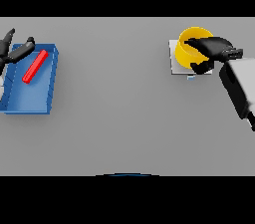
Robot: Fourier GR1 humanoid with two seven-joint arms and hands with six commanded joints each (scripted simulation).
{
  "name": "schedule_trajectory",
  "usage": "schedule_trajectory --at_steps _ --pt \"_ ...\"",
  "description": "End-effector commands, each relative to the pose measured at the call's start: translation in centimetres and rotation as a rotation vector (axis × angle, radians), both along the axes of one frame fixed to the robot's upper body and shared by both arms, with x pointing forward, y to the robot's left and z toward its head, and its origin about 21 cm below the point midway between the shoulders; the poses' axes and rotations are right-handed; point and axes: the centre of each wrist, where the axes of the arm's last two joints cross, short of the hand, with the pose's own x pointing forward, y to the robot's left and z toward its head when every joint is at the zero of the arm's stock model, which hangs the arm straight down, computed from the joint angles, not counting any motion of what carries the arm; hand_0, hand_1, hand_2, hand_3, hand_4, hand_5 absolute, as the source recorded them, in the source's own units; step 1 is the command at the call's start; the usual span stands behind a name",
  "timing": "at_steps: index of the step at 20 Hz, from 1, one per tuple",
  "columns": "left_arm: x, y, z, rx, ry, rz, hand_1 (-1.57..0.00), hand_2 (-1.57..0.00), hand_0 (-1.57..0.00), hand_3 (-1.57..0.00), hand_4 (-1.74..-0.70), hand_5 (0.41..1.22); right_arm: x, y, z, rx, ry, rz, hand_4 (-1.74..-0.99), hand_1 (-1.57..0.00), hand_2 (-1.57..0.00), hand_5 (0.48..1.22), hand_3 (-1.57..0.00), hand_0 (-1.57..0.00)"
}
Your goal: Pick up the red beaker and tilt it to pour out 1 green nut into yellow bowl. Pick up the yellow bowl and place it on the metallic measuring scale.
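The yellow bowl (pixel 191 46) stands on the pale metallic scale (pixel 175 61) at the far right of the table. My right hand (pixel 215 49) comes in from the right and is curled round the bowl's right rim, thumb low at its front. The red beaker (pixel 35 66) lies on its side in a blue tray (pixel 30 96) at the far left. My left hand (pixel 12 49) hovers at the tray's upper left corner with its fingers spread, apart from the beaker. No green nut shows.
The blue tray has raised walls and sits against the table's left edge. A broad stretch of grey table separates the tray from the scale.
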Motion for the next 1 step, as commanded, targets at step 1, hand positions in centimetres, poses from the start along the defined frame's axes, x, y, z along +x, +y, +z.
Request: schedule_trajectory --at_steps 1 --pt "-0.08 0.01 -0.11 -0.003 -0.004 -0.002 0.0 0.0 0.0 0.0 -0.83 0.76 -0.08 -0.02 -0.45 0.0 0.005 -0.007 -1.39 -0.06 -0.05 0.779 -0.04 -0.06"
